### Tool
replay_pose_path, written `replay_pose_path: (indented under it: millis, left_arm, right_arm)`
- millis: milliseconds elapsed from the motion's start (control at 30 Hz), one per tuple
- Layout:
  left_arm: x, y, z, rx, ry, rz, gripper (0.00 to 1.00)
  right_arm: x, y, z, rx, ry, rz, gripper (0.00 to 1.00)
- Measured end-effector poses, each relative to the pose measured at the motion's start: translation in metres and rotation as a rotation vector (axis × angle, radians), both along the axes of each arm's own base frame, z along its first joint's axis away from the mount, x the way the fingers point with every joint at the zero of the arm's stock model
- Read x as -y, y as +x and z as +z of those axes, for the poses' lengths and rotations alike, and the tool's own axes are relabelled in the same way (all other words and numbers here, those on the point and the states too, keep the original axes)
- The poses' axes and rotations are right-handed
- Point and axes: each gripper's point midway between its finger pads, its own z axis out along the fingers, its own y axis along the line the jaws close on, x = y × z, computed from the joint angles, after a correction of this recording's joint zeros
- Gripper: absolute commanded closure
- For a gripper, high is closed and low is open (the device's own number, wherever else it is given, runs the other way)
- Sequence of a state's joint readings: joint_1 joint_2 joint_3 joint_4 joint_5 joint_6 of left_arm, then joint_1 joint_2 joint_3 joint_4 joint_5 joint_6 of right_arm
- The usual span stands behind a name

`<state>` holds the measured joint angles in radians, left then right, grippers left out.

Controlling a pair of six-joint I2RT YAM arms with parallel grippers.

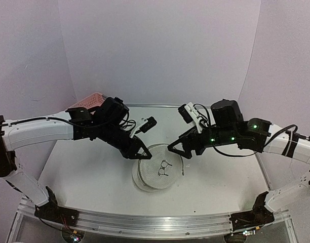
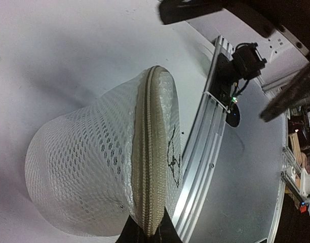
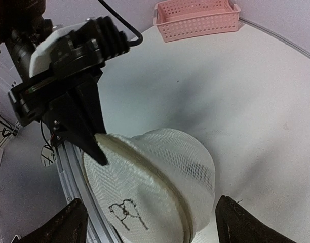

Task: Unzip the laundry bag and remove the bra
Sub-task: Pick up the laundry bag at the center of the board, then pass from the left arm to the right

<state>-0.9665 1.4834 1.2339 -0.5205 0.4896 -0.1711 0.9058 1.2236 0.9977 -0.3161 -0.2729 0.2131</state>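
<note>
Carrying the pink basket, the white worktop [image 1: 94,172] extends from the near rail to the back wall. The pink slotted basket [image 1: 92,99] stands at its far left edge, well apart from the other items.

The laundry bag [image 1: 156,174] is held above the worktop at the centre, near the front rail. Its tan zip rim [image 2: 149,152] appears closed along the stretch that is visible. The mesh dome lies on one side of the rim and the flat face on the other. Contents cannot be made out through the mesh.

The left fingers [image 1: 141,153] are clamped narrow on the zip rim at the bag's far-left edge. The right fingers [image 1: 178,150] stand wide apart and hold nothing, just beside the bag's far-right edge.

The small black logo [image 2: 172,152] sits on the flat face, well in from the zip rim.
</note>
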Motion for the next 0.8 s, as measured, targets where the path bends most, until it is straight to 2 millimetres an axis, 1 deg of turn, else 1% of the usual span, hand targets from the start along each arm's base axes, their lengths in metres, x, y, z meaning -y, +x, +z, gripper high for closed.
replay_pose_path:
  millis: [133, 267, 333, 400, 433, 467, 500, 567, 733, 800]
  left_arm:
    - [0.003, -0.018, 0.002, 0.001, -0.009, -0.063, 1.0]
    - [0.002, -0.025, 0.006, 0.008, -0.027, -0.096, 1.0]
    - [0.001, -0.026, 0.01, 0.012, -0.037, -0.105, 1.0]
    - [0.001, -0.027, 0.012, 0.017, -0.042, -0.11, 1.0]
    - [0.001, -0.027, 0.012, 0.019, -0.043, -0.111, 1.0]
    - [0.001, -0.027, 0.012, 0.024, -0.044, -0.114, 1.0]
    - [0.001, -0.027, 0.013, 0.026, -0.045, -0.116, 1.0]
    - [0.0, -0.028, 0.014, 0.031, -0.047, -0.119, 1.0]
    - [-0.001, -0.03, 0.014, 0.028, -0.045, -0.125, 1.0]
    - [-0.001, -0.03, 0.014, 0.029, -0.045, -0.126, 1.0]
  right_arm:
    - [-0.009, -0.005, -0.011, -0.022, -0.014, 0.041, 0.12]
    - [-0.018, -0.012, -0.019, -0.046, -0.018, 0.084, 0.16]
    - [-0.025, -0.019, -0.026, -0.066, -0.023, 0.12, 0.18]
    - [-0.03, -0.026, -0.031, -0.086, -0.027, 0.154, 0.22]
    - [-0.033, -0.031, -0.034, -0.095, -0.029, 0.172, 0.26]
    - [-0.036, -0.035, -0.036, -0.101, -0.031, 0.189, 0.34]
    - [-0.038, -0.038, -0.037, -0.106, -0.031, 0.204, 0.38]
    - [-0.041, -0.044, -0.039, -0.114, -0.031, 0.228, 0.58]
    - [-0.042, -0.049, -0.045, -0.124, -0.038, 0.246, 1.0]
    - [-0.042, -0.049, -0.045, -0.131, -0.036, 0.245, 1.0]
